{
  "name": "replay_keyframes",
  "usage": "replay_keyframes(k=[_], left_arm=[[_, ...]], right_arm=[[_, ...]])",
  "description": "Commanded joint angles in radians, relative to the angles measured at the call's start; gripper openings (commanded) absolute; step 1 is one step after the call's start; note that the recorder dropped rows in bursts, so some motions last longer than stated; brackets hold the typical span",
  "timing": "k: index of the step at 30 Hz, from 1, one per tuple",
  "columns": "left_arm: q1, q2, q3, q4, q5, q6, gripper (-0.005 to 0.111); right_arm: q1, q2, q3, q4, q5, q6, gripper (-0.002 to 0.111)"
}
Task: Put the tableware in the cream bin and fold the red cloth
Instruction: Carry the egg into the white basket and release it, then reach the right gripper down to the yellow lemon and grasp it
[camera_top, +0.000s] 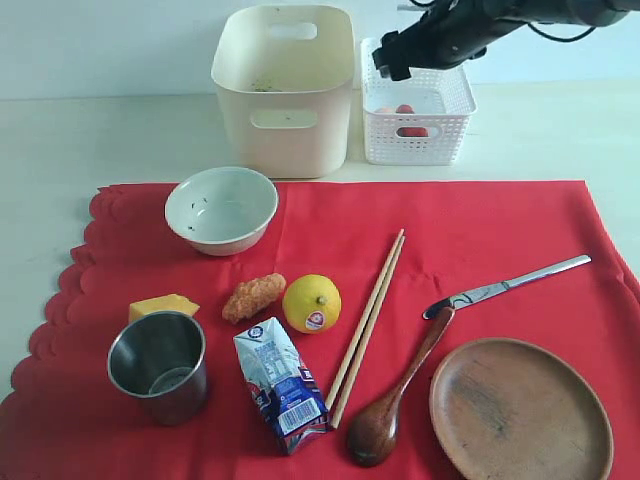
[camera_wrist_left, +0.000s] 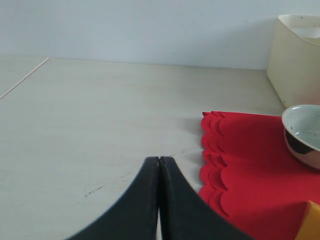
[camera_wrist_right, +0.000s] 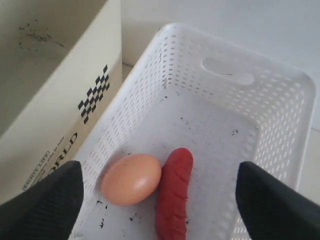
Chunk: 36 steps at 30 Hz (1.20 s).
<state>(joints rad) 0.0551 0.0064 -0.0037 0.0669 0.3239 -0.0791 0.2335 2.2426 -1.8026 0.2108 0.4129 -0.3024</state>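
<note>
While the right gripper hangs above the white lattice basket at the back of the exterior view, the cream bin stands just left of that basket, behind the red cloth. That cloth lies spread flat, its scalloped edge on the left, and it carries all the tableware. The white speckled bowl sits nearest the bin and the steel cup stands at front left. The wooden chopsticks run diagonally through the middle, the steel knife touches the handle of the dark wooden spoon, and the round brown plate is at front right. Among them are a yellow block, a fried piece, a lemon with a red and white sticker, and a blue milk carton; their print is too small to read.

From the left wrist, the left gripper shows its 2 fingers pressed together over the bare table, beside the cloth's scallops, with the bowl and bin beyond.

From the right wrist, the right gripper stands spread wide, holding nothing, over the basket, where an egg touches a red sausage. The bin wall bears a black checker mark and the letters "ORLD".
</note>
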Motion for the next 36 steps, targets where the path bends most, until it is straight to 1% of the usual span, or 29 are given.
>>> replay_keyframes(k=[1, 13, 18, 25, 29, 33, 36], left_arm=[[-0.006, -0.006, 0.004, -0.002, -0.004, -0.005, 0.001], [-0.006, -0.006, 0.004, -0.002, -0.004, -0.005, 0.001], [-0.006, -0.006, 0.004, -0.002, -0.004, -0.005, 0.001], [-0.006, -0.006, 0.004, -0.002, -0.004, -0.005, 0.001], [-0.006, -0.006, 0.004, -0.002, -0.004, -0.005, 0.001], [-0.006, -0.006, 0.004, -0.002, -0.004, -0.005, 0.001], [-0.006, -0.006, 0.004, -0.002, -0.004, -0.005, 0.001]], right_arm=[[-0.004, -0.067, -0.011, -0.013, 0.056, -0.01, 0.079], [-0.002, -0.256, -0.011, -0.013, 0.302, -0.01, 0.078], [-0.002, -0.35, 0.021, -0.002, 0.347, -0.01, 0.078], [-0.002, -0.506, 0.15, 0.037, 0.34, -0.012, 0.078], [-0.001, -0.568, 0.239, 0.084, 0.339, -0.051, 0.078], [0.025, -0.606, 0.336, 0.177, 0.344, -0.122, 0.072], [0.087, -0.612, 0.416, 0.218, 0.335, -0.136, 0.065]])
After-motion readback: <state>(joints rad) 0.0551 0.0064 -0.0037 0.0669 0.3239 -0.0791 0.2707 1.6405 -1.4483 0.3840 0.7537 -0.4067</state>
